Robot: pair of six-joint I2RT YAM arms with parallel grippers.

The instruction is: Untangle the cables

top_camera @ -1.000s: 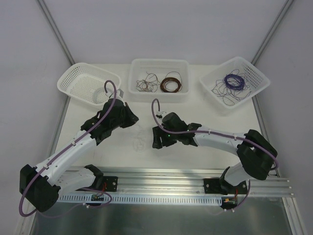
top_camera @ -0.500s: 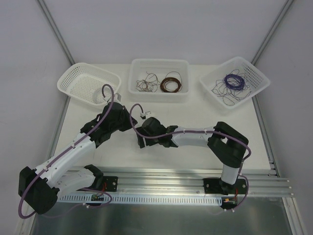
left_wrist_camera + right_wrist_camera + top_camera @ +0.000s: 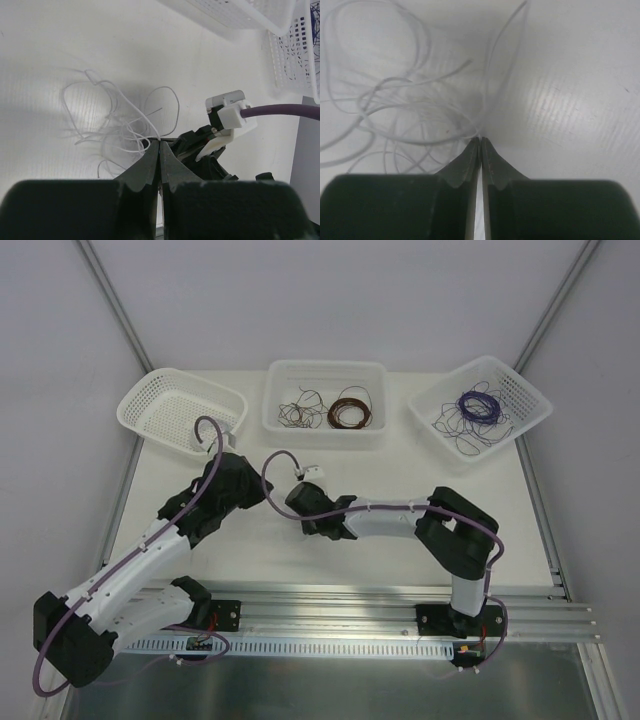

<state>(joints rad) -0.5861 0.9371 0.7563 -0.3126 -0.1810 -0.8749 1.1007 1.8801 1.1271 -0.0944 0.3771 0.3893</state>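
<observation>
- Top external view: I see both arms reaching to the middle of the white table, their tips almost meeting there.
- Left wrist view: the left gripper has its jaws pressed together, and a white strand runs into the tips, so I read it as a pinch.
- The cables are a loose clump of thin whitish strands lying on the table just ahead of that gripper.
- Right wrist view: the right gripper is also clamped tight, with several strands meeting at its tips.
- Along the far edge I see a left basket, a middle bin holding a brown coil, and a right basket holding a purple coil.
</observation>
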